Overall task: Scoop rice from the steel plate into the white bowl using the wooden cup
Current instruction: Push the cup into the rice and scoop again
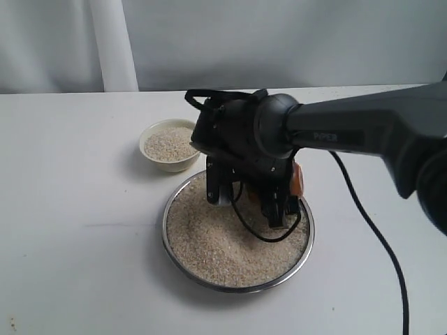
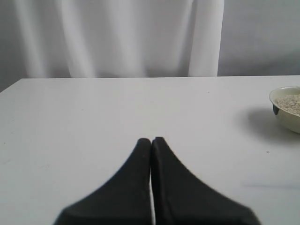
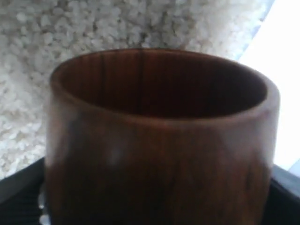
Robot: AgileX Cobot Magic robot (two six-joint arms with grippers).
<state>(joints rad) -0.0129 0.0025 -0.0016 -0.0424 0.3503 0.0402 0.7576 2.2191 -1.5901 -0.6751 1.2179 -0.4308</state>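
The steel plate (image 1: pixel 237 287) lies at the table's middle, filled with rice (image 1: pixel 223 244). Behind it to the left stands the white bowl (image 1: pixel 171 166), also holding rice (image 1: pixel 170 143). My right gripper (image 1: pixel 248 199) hangs low over the plate's far half. In the right wrist view its fingers (image 3: pixel 18 197) are shut on the wooden cup (image 3: pixel 159 140), whose dark inside shows no grains, with rice (image 3: pixel 117 23) just beyond its mouth. The arm partly hides the cup in the exterior view. My left gripper (image 2: pixel 151 139) is shut and empty over bare table, with the bowl (image 2: pixel 287 119) off to one side.
A black cable (image 1: pixel 377 237) trails over the table from the right arm, and a loop of it (image 1: pixel 265 234) hangs just above the rice. A white curtain and a white post (image 1: pixel 112 45) stand behind the table.
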